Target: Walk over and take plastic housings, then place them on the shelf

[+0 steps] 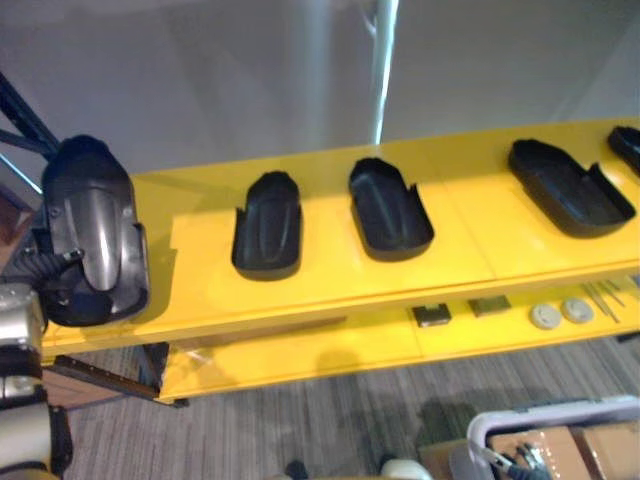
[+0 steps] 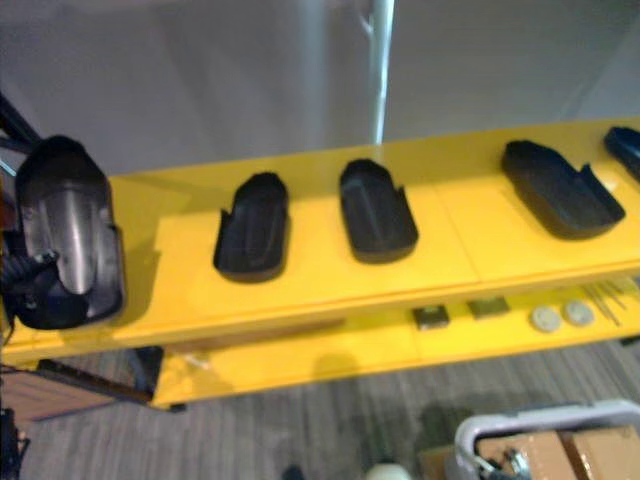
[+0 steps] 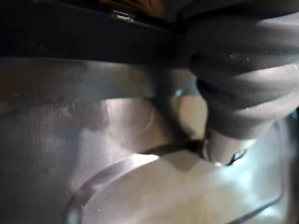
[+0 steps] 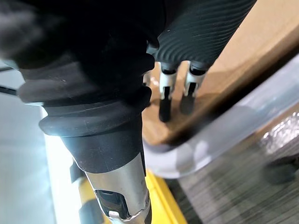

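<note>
A black plastic housing (image 1: pixel 90 230) is at the left end of the yellow shelf (image 1: pixel 330 285), hollow side up, with my left hand (image 1: pixel 40 268) shut on its near left edge. In the left wrist view a finger (image 3: pixel 226 142) presses on the housing's glossy inner face (image 3: pixel 117 140). I cannot tell whether this housing rests on the shelf. Further right on the shelf lie several more black housings (image 1: pixel 268 225) (image 1: pixel 390 210) (image 1: pixel 570 188). My right hand (image 4: pixel 177 88) hangs low at the right, fingers straight and holding nothing, above a cardboard box (image 4: pixel 261 51).
The lower yellow shelf board (image 1: pixel 300 350) carries two small square parts (image 1: pixel 432 315), two pale discs (image 1: pixel 560 314) and thin metal rods (image 1: pixel 603 298). A grey-rimmed cart (image 1: pixel 550 415) with cardboard boxes stands at the lower right. A brown wooden panel (image 1: pixel 90 380) is under the shelf's left end.
</note>
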Tool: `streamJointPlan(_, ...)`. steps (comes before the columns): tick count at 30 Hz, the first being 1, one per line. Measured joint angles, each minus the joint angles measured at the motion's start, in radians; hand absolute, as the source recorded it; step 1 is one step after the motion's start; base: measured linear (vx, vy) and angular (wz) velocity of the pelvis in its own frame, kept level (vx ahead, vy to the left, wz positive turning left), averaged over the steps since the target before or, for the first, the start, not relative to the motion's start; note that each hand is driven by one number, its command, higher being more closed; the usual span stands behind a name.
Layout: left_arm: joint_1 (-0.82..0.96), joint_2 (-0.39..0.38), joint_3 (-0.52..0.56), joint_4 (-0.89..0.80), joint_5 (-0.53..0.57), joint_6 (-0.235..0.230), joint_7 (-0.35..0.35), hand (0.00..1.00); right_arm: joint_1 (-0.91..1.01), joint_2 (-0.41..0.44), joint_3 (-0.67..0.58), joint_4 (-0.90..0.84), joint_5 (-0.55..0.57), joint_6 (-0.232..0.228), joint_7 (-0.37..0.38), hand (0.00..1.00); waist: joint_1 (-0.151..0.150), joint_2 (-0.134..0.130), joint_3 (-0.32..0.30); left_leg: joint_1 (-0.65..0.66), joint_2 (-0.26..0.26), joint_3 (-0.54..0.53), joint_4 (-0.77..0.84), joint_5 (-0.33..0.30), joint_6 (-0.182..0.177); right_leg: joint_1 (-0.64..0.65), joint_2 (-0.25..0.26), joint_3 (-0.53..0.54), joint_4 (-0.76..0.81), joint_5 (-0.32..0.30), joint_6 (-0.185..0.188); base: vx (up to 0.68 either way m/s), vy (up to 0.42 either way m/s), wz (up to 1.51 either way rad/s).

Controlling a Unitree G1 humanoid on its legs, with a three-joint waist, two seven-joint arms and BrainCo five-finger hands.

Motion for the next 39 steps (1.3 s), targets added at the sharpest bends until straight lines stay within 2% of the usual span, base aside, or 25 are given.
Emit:
streamJointPlan(2, -0.025, 0.002, -0.016, 0.024, 0.0, 0.017, -0.016, 1.0, -0.005, 0.0, -0.001, 0.007, 0.0, 0.0, 0.006, 0.0, -0.002, 0.002, 0.002, -0.006, 0.0, 0.003, 0.002, 0.0, -0.001, -0.01, 0.0, 0.004, 0.005, 0.0, 0.0, 0.0, 0.004, -0.03)
streamJointPlan(6, -0.049, 0.021, -0.017, 0.058, 0.0, 0.035, -0.024, 1.0, -0.038, -0.012, -0.008, 0.006, 0.001, 0.0, 0.022, 0.0, -0.01, 0.007, 0.056, -0.009, 0.011, 0.022, 0.034, -0.017, -0.014, -0.016, 0.004, 0.025, 0.016, 0.0, 0.0, -0.02, 0.001, -0.14)
streamJointPlan(10, -0.066, 0.023, -0.046, 0.074, 0.0, 0.054, -0.026, 1.0, -0.051, -0.03, -0.009, 0.011, 0.0, 0.019, 0.021, 0.0, -0.026, 0.028, 0.106, -0.087, 0.04, 0.024, 0.16, -0.077, -0.004, -0.046, 0.01, 0.033, 0.033, 0.001, 0.0, -0.01, -0.003, -0.03)
streamJointPlan(14, -0.11, 0.023, -0.053, 0.072, -0.001, 0.055, -0.023, 1.0, -0.074, -0.028, 0.0, 0.006, 0.0, 0.019, 0.019, 0.0, -0.027, 0.017, 0.147, -0.128, 0.075, 0.027, 0.254, -0.124, -0.004, -0.056, 0.03, 0.052, 0.044, 0.002, -0.003, 0.0, -0.015, -0.1)
streamJointPlan(19, -0.13, 0.021, -0.055, 0.06, 0.0, 0.053, 0.008, 1.0, -0.083, -0.022, 0.014, -0.026, -0.001, 0.018, -0.011, 0.0, -0.027, 0.013, 0.184, -0.178, 0.093, 0.027, 0.312, -0.146, 0.003, -0.089, 0.036, 0.06, 0.057, 0.003, -0.004, 0.0, 0.0, 0.0)
streamJointPlan(22, -0.154, 0.021, -0.054, 0.047, 0.04, 0.046, 0.044, 1.0, -0.089, -0.021, 0.015, -0.048, 0.0, 0.017, -0.024, 0.0, -0.019, 0.014, 0.228, -0.183, 0.105, 0.028, 0.34, -0.163, 0.001, -0.09, 0.043, 0.063, 0.07, -0.001, -0.01, -0.02, 0.0, -0.03)
streamJointPlan(27, -0.16, 0.021, -0.055, 0.019, 0.097, 0.032, 0.066, 1.0, -0.103, -0.022, 0.028, -0.066, 0.003, 0.017, -0.024, 0.0, -0.02, 0.013, 0.248, -0.219, 0.128, 0.035, 0.393, -0.188, 0.002, -0.121, 0.055, 0.078, 0.091, -0.004, -0.013, -0.03, 0.004, -0.09)
streamJointPlan(28, -0.16, 0.021, -0.055, 0.019, 0.12, 0.033, 0.066, 0.0, -0.103, -0.021, 0.034, -0.066, 0.003, 0.017, -0.024, 0.0, -0.02, 0.013, 0.248, -0.222, 0.136, 0.037, 0.407, -0.196, 0.0, -0.121, 0.06, 0.08, 0.095, -0.005, -0.015, -0.01, 0.001, -0.11)
streamJointPlan(36, -0.201, 0.021, -0.084, -0.01, 0.197, 0.051, 0.068, 0.0, -0.103, -0.011, 0.036, -0.074, 0.005, 0.017, -0.023, 0.0, -0.004, 0.012, 0.262, -0.234, 0.162, 0.05, 0.439, -0.208, -0.004, -0.137, 0.073, 0.084, 0.123, -0.012, -0.022, -0.02, -0.011, -0.05)
streamJointPlan(39, -0.203, 0.021, -0.085, -0.018, 0.225, 0.053, 0.1, 0.0, -0.102, -0.008, 0.036, -0.074, 0.005, 0.017, -0.023, 0.0, -0.004, 0.013, 0.264, -0.235, 0.169, 0.049, 0.453, -0.216, -0.006, -0.137, 0.076, 0.081, 0.137, -0.022, -0.024, -0.01, -0.005, 0.0)
